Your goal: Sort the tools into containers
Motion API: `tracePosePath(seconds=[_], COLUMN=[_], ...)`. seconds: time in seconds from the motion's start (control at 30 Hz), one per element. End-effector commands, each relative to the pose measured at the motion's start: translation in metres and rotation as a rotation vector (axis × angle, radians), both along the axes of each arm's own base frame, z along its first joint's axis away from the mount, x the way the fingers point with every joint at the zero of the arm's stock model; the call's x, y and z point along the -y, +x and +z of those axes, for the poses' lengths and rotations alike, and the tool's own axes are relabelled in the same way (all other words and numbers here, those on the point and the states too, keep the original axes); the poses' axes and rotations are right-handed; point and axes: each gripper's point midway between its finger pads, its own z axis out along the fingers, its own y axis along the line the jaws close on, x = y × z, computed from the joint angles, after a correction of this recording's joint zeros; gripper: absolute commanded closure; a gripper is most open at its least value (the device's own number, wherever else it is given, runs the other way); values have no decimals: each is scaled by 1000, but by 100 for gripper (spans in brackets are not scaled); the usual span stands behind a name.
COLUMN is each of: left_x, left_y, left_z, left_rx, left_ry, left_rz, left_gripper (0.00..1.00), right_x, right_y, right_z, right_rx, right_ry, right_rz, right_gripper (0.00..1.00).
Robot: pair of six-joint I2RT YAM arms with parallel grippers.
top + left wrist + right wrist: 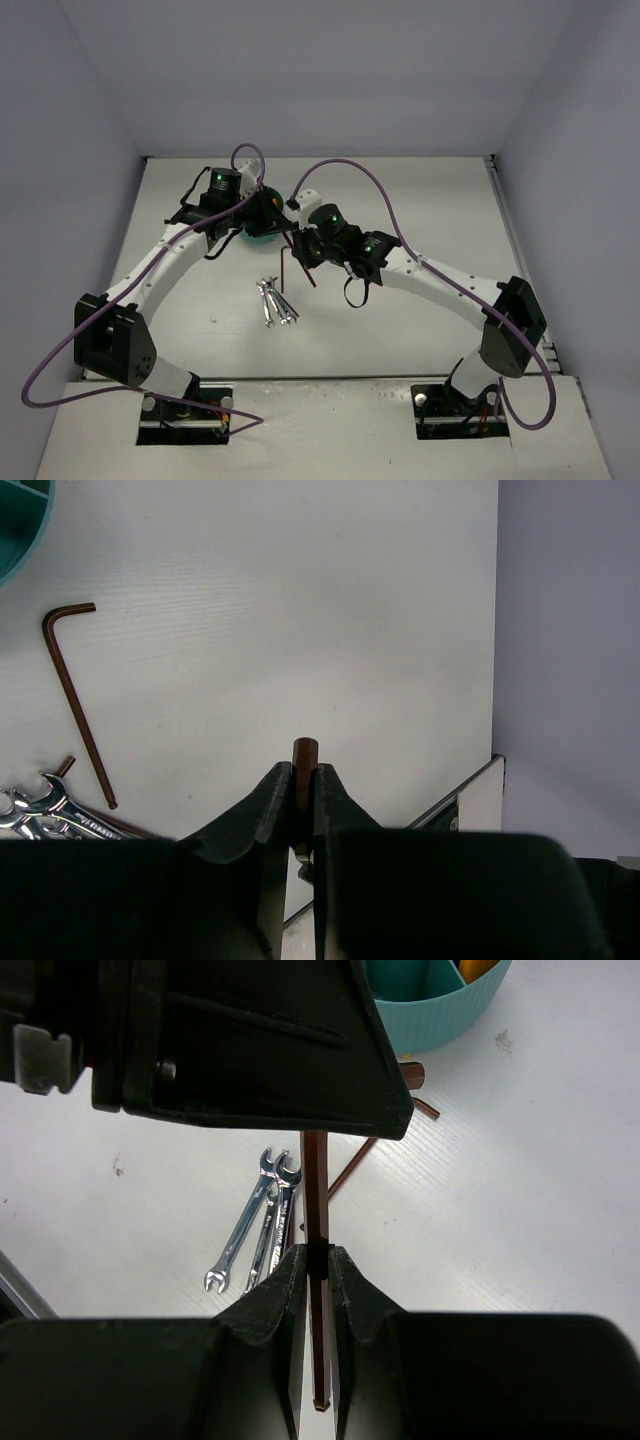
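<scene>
A long dark brown hex key (317, 1195) hangs above the table, and both grippers grip it. My right gripper (318, 1256) is shut on its long shaft. My left gripper (304, 773) is shut on its upper end (305, 752), which pokes out past the tips. The two grippers meet in the top view, left gripper (279, 217) above right gripper (301, 246), next to the teal container (254, 234). The left arm hides most of that container. Several silver wrenches (276, 303) lie bunched on the table below. A second hex key (76, 702) lies flat beside them.
The teal container's ribbed wall (440, 1015) shows in the right wrist view with a yellow thing (482, 968) inside. The wrenches (256, 1228) lie to the left of the held key. The table's right edge and a grey wall (570, 630) show in the left wrist view.
</scene>
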Motion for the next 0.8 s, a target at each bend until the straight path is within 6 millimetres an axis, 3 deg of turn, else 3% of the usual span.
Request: tracePosePath(seconds=[0.0, 0.13, 0.27, 0.4, 0.63, 0.77], left_x=[12, 13, 2, -39, -109, -134], left_y=[4, 8, 18, 47, 95, 115], left_z=[40, 45, 54, 66, 82, 90], left_rx=[107, 126, 173, 250, 373, 442], left_ry=[-81, -110, -97, -36, 60, 72], left_rz=[-31, -27, 23, 176, 470, 604], left_gripper=[100, 100, 100, 100, 100, 100], right_x=[-7, -3, 6, 22, 54, 63], right_y=[8, 11, 17, 22, 24, 22], right_z=[44, 47, 54, 59, 65, 61], right_rx=[82, 86, 93, 100, 114, 106], right_ry=[136, 143, 160, 171, 188, 189], right_rz=[-14, -30, -54, -91, -158, -176], right_gripper=[100, 96, 67, 36, 33, 33])
